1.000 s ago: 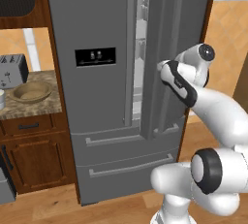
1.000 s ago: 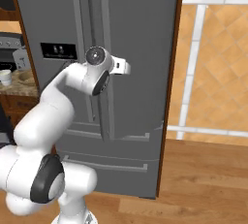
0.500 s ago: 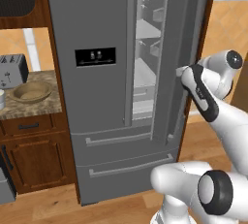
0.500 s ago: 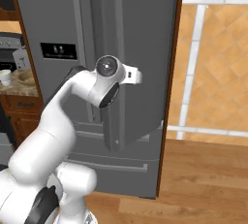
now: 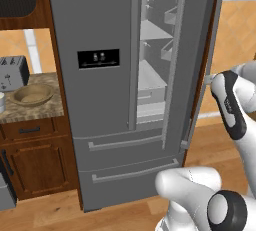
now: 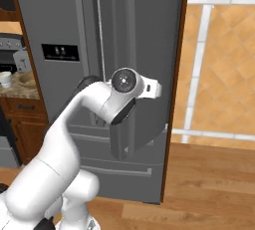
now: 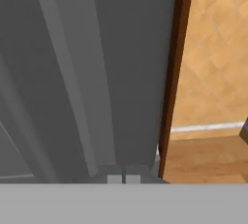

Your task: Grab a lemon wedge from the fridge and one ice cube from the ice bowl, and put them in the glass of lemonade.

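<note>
The fridge (image 5: 105, 90) is standing right of the desk (image 5: 30, 110), its right door (image 5: 200, 65) swinging open in front of the shelves (image 5: 152, 82). On the desk, the ice bowl (image 5: 33, 94) is sitting before the toaster (image 5: 12, 72), with the glass of lemonade (image 6: 5, 78) standing just left of it.

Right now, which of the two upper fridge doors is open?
The right-hand door of the fridge, swung out so the shelves show behind it. The left door, with the black dispenser panel, sits flush and closed.
</note>
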Available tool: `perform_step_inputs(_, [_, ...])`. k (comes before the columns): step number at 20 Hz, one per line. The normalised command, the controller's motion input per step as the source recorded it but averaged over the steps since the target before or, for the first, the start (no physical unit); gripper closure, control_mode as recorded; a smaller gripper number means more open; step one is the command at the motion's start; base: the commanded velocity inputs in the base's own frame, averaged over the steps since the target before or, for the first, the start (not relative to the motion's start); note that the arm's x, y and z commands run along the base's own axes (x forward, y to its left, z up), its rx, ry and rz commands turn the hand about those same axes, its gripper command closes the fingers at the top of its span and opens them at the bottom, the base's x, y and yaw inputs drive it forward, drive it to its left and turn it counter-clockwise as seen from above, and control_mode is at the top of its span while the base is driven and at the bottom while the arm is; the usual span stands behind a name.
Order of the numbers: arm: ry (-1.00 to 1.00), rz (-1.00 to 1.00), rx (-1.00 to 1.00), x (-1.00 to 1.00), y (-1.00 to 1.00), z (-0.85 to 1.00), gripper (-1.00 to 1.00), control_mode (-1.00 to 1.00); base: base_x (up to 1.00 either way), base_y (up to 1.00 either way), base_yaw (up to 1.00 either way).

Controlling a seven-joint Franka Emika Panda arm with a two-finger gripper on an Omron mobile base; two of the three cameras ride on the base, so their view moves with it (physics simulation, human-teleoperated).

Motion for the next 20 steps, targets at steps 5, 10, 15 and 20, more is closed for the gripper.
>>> perform_step_inputs(5, [-0.01,-0.03,0.01,-0.47,-0.1,0.39,1.0,-1.0,0.0,0.0,0.0])
perform_step_inputs(10, [-0.01,0.0,0.0,-0.48,0.23,0.8,1.0,-1.0,0.0,0.0,0.0])
perform_step_inputs(15, [0.07,0.0,-0.03,-0.04,0.73,0.32,1.0,-1.0,0.0,0.0,0.0])
perform_step_inputs(20, [0.22,0.0,-0.13,0.33,1.0,0.01,1.0,-1.0,0.0,0.0,0.0])
